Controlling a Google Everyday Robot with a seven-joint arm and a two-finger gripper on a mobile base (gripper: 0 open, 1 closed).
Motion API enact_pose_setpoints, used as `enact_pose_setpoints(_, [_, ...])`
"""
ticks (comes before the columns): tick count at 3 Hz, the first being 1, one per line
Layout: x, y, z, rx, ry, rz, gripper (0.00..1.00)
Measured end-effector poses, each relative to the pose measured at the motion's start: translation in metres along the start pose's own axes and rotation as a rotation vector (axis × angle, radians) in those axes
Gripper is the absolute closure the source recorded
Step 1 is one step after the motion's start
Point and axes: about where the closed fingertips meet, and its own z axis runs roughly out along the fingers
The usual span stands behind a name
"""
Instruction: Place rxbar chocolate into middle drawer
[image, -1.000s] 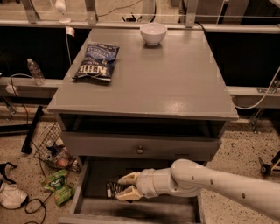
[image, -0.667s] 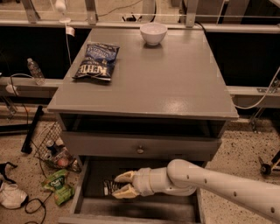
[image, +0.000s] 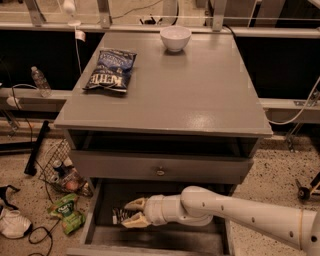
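Down in drawer (image: 90, 220), pincer (image: 126, 215) half-hides rxbar (image: 117, 216).

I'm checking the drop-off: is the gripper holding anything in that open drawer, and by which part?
Cannot tell. The gripper is inside the middle drawer, with the rxbar chocolate's right end at its tip; a grip there isn't clear.

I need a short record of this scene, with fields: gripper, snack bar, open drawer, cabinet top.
gripper: the gripper, low inside the open drawer, at the bar's right end
bar: small flat black snack-bar wrapper with white lettering, over the drawer's dark floor, left side
drawer: wide shallow grey wooden drawer, pulled out, below a closed grey drawer front with a round knob
top: dark blue chip bag at left; white bowl at the back
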Motion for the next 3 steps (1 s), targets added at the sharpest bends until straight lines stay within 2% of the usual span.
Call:
enact_pose_setpoints(2, [0.011, 0.000, 0.026, 0.026, 0.025, 0.011, 1.00])
enact_pose_setpoints(3, [0.010, 0.001, 0.026, 0.024, 0.024, 0.010, 0.82])
